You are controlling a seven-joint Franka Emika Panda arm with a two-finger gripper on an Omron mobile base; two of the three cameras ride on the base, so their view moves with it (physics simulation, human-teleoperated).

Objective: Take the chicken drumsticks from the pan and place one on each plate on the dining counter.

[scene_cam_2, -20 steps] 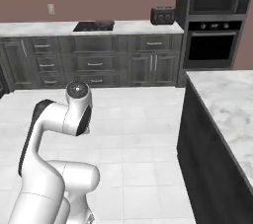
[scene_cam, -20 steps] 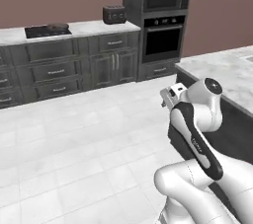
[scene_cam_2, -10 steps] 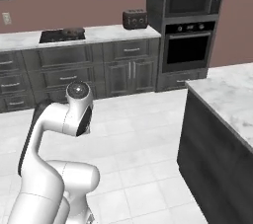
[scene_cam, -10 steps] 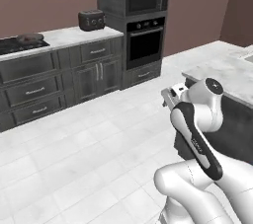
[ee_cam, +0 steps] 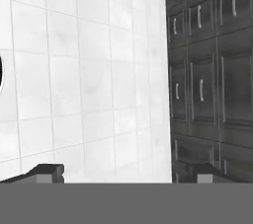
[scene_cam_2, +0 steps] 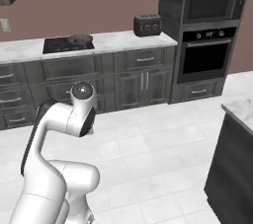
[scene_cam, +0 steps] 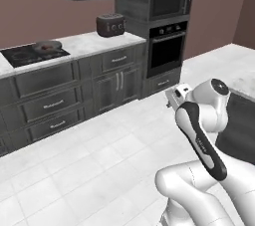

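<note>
The pan (scene_cam: 47, 47) sits on the black cooktop at the far left of the back counter, also seen as the pan (scene_cam_2: 80, 38). A reddish-brown patch inside it is the chicken drumsticks (scene_cam: 45, 47); I cannot tell them apart at this distance. A corner of the dining counter (scene_cam_2: 241, 110) shows at the right edge, on its dark base. The plates are out of view. My arm is folded close to the base, well away from the pan. My gripper (ee_cam: 127, 173) is open with nothing between its fingertips (ee_cam: 47, 172) and looks at floor tiles and cabinet doors.
A toaster (scene_cam: 110, 25) stands on the back counter beside a tall unit with a wall oven (scene_cam: 167, 53) and a microwave (scene_cam_2: 210, 2). Dark drawers and cabinets (scene_cam_2: 141, 77) line the wall. White tiled floor (scene_cam: 89, 170) lies between me and them.
The whole picture has shifted because the base is driving: the back cabinets, the cooktop and the oven now stand nearer and larger. The arm keeps its folded pose and the gripper stays open.
</note>
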